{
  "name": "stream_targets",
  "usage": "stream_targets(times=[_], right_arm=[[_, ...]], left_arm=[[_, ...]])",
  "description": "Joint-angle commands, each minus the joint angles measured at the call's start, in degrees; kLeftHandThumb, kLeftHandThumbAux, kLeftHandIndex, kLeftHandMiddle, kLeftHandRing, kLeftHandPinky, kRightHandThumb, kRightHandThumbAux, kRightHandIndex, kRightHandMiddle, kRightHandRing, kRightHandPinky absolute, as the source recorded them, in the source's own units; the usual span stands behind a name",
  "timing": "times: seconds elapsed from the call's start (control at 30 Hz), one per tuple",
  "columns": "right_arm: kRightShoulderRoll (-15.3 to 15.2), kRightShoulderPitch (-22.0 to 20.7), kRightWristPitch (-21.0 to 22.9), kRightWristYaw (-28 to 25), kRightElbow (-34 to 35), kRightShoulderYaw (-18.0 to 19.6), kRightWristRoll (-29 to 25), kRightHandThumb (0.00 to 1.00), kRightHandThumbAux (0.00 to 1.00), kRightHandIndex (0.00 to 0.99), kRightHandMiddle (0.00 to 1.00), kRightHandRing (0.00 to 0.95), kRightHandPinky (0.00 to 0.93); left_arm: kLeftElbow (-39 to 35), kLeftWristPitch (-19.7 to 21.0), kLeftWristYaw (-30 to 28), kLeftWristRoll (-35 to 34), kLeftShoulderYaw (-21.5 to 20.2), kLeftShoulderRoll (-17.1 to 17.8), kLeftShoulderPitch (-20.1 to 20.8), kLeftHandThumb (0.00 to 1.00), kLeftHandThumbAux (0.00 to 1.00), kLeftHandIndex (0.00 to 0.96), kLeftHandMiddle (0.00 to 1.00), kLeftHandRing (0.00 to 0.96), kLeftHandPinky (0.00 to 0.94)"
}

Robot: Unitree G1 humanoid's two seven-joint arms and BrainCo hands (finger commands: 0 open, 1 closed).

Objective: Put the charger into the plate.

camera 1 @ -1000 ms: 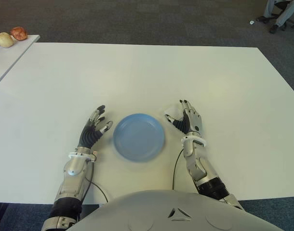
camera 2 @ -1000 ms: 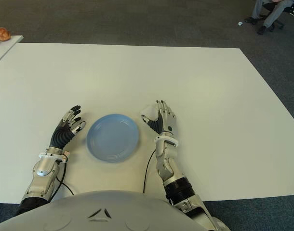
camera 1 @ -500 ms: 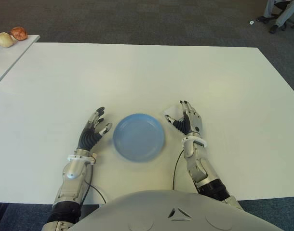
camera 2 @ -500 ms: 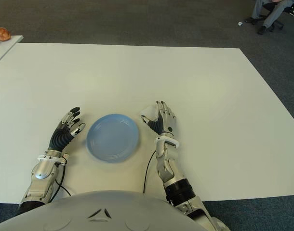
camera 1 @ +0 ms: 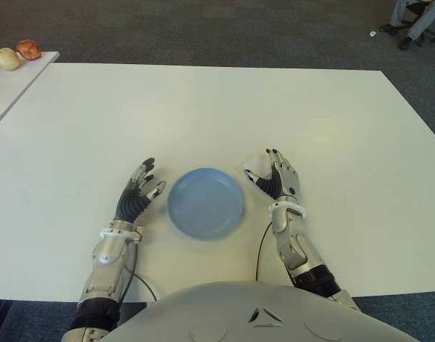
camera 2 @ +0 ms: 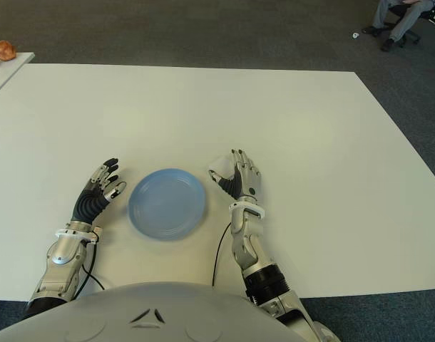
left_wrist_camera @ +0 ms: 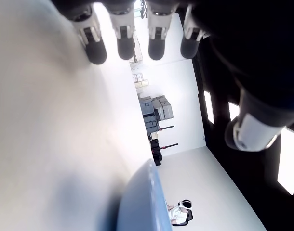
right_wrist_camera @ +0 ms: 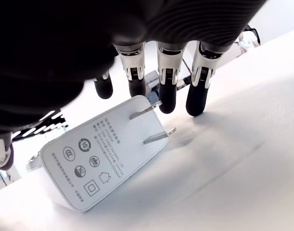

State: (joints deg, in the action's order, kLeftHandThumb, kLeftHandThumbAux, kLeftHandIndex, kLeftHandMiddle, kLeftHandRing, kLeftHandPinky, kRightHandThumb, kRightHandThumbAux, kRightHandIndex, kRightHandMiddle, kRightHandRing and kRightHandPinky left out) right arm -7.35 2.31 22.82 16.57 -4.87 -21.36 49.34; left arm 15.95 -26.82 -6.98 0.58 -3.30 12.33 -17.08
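Observation:
A white charger (right_wrist_camera: 101,156) lies flat on the white table (camera 1: 203,107), its two metal prongs pointing at my right hand's fingertips (right_wrist_camera: 167,98). In the eye views only its corner (camera 1: 253,169) shows, just right of the blue plate (camera 1: 205,203). My right hand (camera 1: 273,171) is just right of the charger with fingers spread, holding nothing. The plate holds nothing. My left hand (camera 1: 142,184) shows left of the plate, fingers relaxed and open; its wrist view shows the plate's rim (left_wrist_camera: 143,199) close by.
A second table at the far left carries two round food items (camera 1: 18,50). A seated person's legs (camera 1: 411,16) show at the far right on the carpet. A black cable (camera 1: 259,249) runs along my right forearm.
Both hands have stayed where they were. More of the charger's corner shows beside the right hand's fingers. The plate has not moved.

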Motion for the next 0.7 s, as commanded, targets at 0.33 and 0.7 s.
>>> stream_targets(times=[0.33,0.7], right_arm=[[-0.66,2.06,4.45,-6.38,-0.88,-0.40,-1.22,0.322,0.331,0.000,0.016,0.109,0.252],[-0.87,2.25,5.95,-8.10,0.04,-0.61,-0.80,0.303,0.322,0.000,0.023,0.128,0.274]], left_arm=[[2.65,2.16,0.70,1.45,0.44,-0.91,-1.40,0.000,0.572,0.082,0.076,0.071,0.096],[2.90,3.18,0.37,1.26,0.55,-1.22,-1.01,0.000,0.580,0.084,0.083,0.077,0.092]])
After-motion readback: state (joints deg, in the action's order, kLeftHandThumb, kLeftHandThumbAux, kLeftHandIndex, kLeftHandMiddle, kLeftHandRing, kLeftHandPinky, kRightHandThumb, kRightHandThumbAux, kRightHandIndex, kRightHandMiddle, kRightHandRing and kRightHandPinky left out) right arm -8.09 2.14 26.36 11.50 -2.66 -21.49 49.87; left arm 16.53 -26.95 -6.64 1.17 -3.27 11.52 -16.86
